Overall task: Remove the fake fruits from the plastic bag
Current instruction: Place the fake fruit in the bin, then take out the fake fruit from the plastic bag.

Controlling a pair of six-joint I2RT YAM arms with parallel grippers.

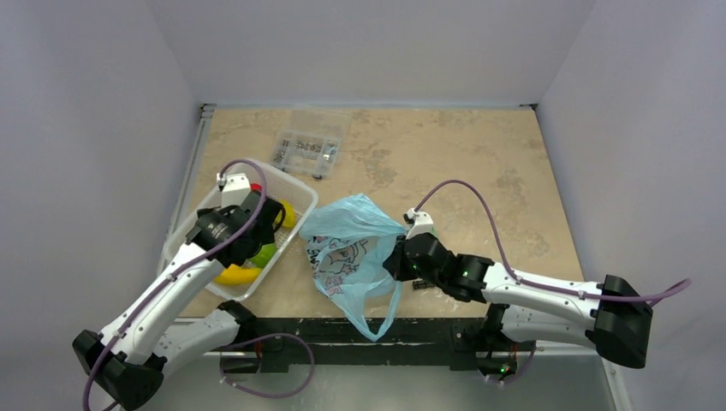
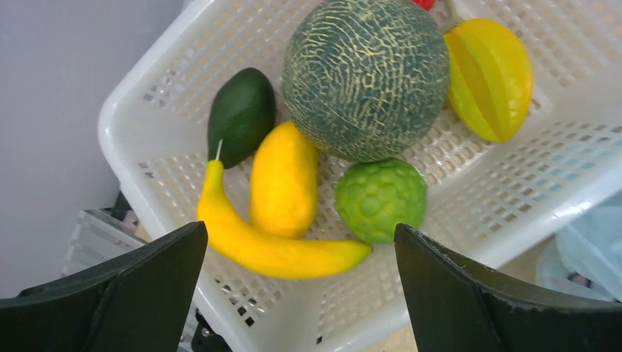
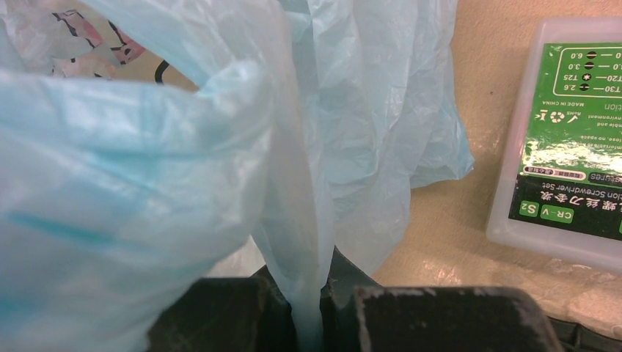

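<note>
BODY | left arm (image 1: 167, 295) was white tubes with black joints | right arm (image 1: 539, 287) matched — small green light lit | cables (image 1: 257, 175) were purple, one per arm | fingers (image 3: 440, 315) were matte black — edges scuffed pale

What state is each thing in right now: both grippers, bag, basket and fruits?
Left gripper: open, over basket.
Right gripper: shut on bag.
Bag: crumpled, one fold pinched, contents hidden.
Basket: upright, fruits inside.
Fruits: lying loose, untouched.
</note>
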